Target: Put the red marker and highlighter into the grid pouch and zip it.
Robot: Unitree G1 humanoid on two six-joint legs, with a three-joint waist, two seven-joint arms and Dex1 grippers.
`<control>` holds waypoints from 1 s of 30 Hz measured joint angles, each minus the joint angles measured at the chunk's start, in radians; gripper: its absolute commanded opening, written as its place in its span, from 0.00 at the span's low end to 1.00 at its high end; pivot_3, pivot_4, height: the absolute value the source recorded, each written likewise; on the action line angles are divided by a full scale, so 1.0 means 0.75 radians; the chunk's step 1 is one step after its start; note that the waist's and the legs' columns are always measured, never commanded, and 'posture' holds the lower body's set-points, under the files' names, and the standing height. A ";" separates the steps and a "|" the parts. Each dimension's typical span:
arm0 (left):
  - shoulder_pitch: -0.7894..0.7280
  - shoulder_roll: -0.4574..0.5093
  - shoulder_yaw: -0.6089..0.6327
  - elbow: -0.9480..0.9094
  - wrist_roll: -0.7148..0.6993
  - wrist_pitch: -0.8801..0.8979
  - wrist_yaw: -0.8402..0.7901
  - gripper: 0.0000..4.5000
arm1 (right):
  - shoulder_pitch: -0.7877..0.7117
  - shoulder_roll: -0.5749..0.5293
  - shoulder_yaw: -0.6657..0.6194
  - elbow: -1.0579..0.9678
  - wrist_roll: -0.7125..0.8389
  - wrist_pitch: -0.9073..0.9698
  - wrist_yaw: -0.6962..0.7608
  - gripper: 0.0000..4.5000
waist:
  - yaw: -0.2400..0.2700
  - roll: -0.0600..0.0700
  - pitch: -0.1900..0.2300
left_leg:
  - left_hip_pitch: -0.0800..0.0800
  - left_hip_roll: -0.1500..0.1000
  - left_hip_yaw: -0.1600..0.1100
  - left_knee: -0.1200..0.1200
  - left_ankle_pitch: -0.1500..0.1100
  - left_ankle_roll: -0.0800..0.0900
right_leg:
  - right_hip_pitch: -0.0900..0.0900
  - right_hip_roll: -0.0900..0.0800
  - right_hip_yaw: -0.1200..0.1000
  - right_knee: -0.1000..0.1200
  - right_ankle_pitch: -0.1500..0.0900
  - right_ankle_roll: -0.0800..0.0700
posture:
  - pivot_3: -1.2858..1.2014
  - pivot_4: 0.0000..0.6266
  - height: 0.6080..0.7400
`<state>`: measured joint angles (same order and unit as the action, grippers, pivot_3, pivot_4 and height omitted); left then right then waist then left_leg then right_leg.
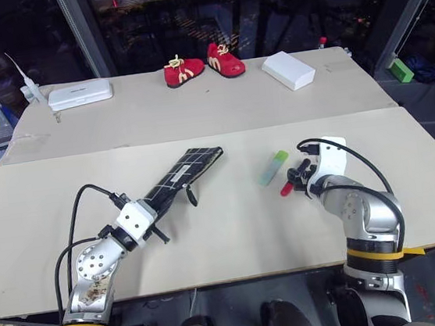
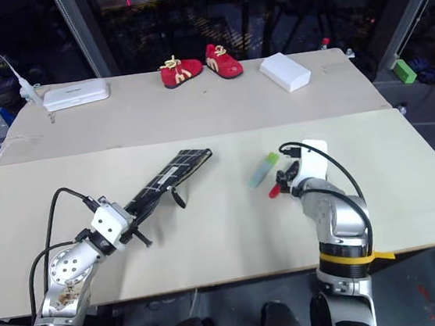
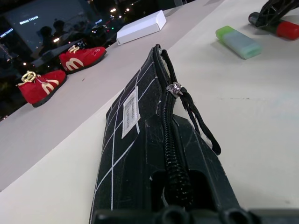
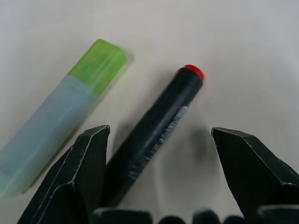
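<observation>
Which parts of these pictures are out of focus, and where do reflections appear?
Left wrist view: the grid pouch is blurred at its near end, sharp by the zipper pull. Right wrist view: the right claw is soft-edged; the red marker and highlighter are slightly soft. Left eye view: light spots reflect in the dark glass behind the table.

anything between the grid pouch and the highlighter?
Nothing: bare table between the grid pouch and the highlighter, as the left eye view shows. The pouch's pull cord hangs on its near side.
</observation>
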<state>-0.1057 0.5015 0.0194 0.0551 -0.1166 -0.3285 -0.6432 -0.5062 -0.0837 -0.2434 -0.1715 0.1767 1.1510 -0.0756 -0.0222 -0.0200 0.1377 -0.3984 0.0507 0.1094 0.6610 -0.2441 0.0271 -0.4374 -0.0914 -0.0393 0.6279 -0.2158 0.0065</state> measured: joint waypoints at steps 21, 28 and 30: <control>0.043 0.027 0.030 -0.052 -0.001 0.008 0.034 0.00 | 0.070 0.018 0.025 0.029 -0.060 -0.169 -0.033 0.11 | -0.011 -0.002 -0.001 | 0.002 0.001 -0.001 0.000 0.000 0.000 | 0.002 0.000 0.000 0.000 0.000 0.000 | 0.52 0.24 1.00; 0.042 0.037 0.045 -0.052 -0.003 0.009 0.031 0.00 | 0.048 0.010 0.019 0.086 -0.036 -0.233 0.024 0.11 | -0.027 -0.002 -0.001 | 0.002 0.000 -0.002 0.000 0.000 0.000 | 0.002 0.000 0.001 0.000 0.000 0.000 | 0.52 0.24 1.00; 0.042 0.040 0.046 -0.053 -0.004 0.009 0.027 0.00 | 0.028 -0.047 0.062 0.125 -0.014 -0.366 0.147 0.11 | -0.030 0.000 0.000 | 0.001 0.000 -0.004 0.000 0.000 0.000 | 0.000 0.000 0.002 0.000 0.000 0.000 | 0.52 0.24 1.00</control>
<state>-0.0744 0.5313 0.0542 0.0151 -0.1195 -0.3217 -0.6232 -0.4848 -0.1192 -0.1969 -0.0781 0.1660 0.8768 0.0347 -0.0449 -0.0203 0.1375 -0.3974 0.0508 0.1067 0.6609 -0.2442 0.0273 -0.4375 -0.0913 -0.0377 0.6278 -0.2159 0.0066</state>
